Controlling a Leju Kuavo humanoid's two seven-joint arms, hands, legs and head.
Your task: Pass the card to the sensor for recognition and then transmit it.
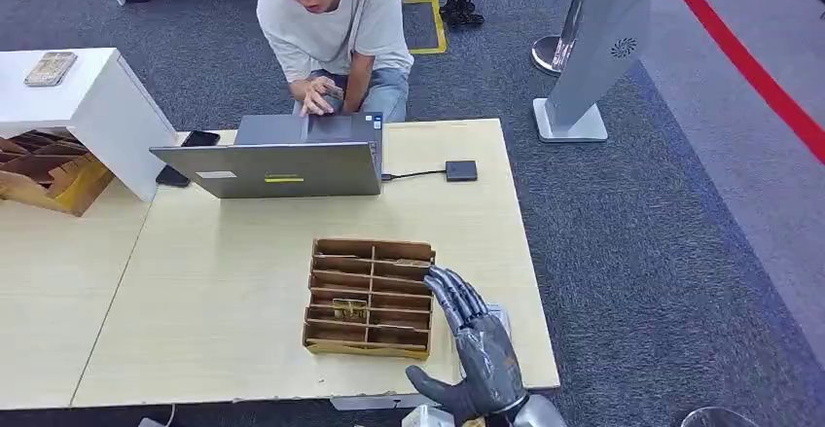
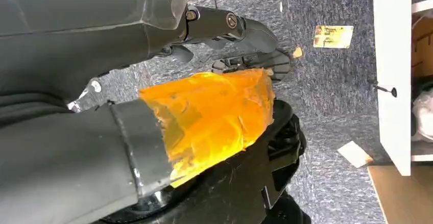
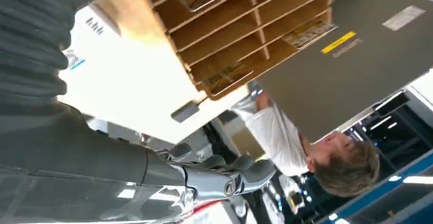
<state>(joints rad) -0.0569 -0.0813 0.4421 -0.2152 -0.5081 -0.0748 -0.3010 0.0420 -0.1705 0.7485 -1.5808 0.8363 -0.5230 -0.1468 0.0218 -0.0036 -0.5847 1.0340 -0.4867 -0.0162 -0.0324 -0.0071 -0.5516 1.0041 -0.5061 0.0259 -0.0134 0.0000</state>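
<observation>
**Right hand spread beside the card box**

On the table (image 1: 243, 281), a card (image 1: 349, 309) lies in the box (image 1: 370, 298), centre compartments. At the box's 4 o'clock, the right hand (image 1: 477, 344) hovers released, fingers apart. The left hand (image 2: 224, 35) hangs over carpet; it grips nothing.

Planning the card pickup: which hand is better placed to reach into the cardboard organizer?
Right. The right hand hovers open beside the cardboard organizer on the table; the left hand hangs over the carpet.
</observation>
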